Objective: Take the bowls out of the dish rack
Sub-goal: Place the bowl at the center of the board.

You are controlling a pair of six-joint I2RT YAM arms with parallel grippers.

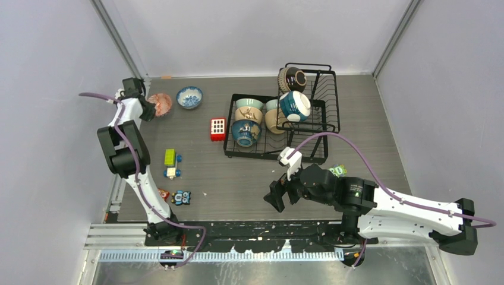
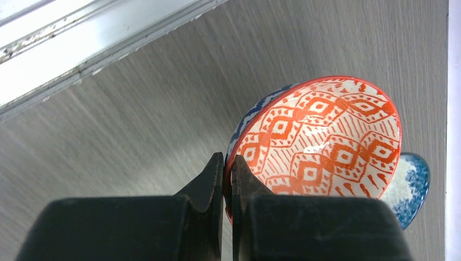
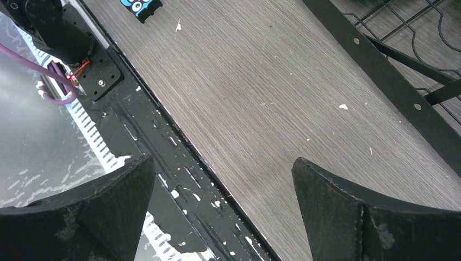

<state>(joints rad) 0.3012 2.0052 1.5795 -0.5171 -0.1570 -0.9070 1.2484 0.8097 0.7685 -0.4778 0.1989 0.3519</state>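
Observation:
The black wire dish rack (image 1: 318,122) stands at the back right of the table. Its tray holds pale green (image 1: 249,103), tan (image 1: 248,114) and dark blue (image 1: 245,132) bowls. A teal-and-white bowl (image 1: 295,105) and a brown one (image 1: 292,79) lean on its basket. At the far left, my left gripper (image 1: 151,109) is shut on the rim of a red patterned bowl (image 2: 321,136), held just over the table. A blue-and-white bowl (image 1: 189,97) sits beside it. My right gripper (image 1: 278,199) hangs open and empty over the table's near edge, in front of the rack.
A red block with white squares (image 1: 218,129) stands left of the rack. Toy blocks (image 1: 171,158) and a small blue toy (image 1: 182,197) lie at the near left. A green item (image 1: 339,170) lies by the right arm. Walls close in on three sides.

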